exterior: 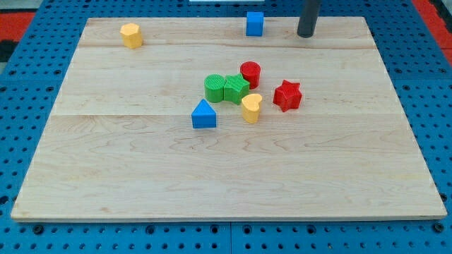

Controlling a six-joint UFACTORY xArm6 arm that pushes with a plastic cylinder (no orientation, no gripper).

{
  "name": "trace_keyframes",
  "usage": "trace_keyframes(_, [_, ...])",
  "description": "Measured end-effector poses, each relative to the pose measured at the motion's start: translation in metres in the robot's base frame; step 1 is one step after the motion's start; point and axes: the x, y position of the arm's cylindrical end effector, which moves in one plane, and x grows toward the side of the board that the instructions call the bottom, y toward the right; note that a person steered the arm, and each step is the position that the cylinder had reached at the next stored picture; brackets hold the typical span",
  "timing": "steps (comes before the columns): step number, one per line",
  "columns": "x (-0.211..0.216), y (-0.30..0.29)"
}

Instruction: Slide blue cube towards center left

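The blue cube (255, 23) stands near the top edge of the wooden board (127, 169), a little right of the middle. My tip (306, 34) is a dark rod at the view's top, to the right of the blue cube and apart from it by a clear gap.
A yellow block (131, 34) sits at the top left. Near the middle lie a green cylinder (215, 88), a green star-like block (235, 88), a red cylinder (250, 73), a red star (287, 95), a yellow heart (251, 108) and a blue triangular block (204, 114).
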Motion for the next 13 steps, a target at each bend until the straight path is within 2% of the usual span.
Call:
trace_keyframes(3, [-0.023, -0.073])
trace_keyframes(4, [-0.041, -0.075])
trace_keyframes(5, [-0.04, -0.08])
trace_keyframes(7, [-0.04, -0.152])
trace_keyframes(10, [-0.025, -0.213])
trace_keyframes(13, [-0.019, -0.243])
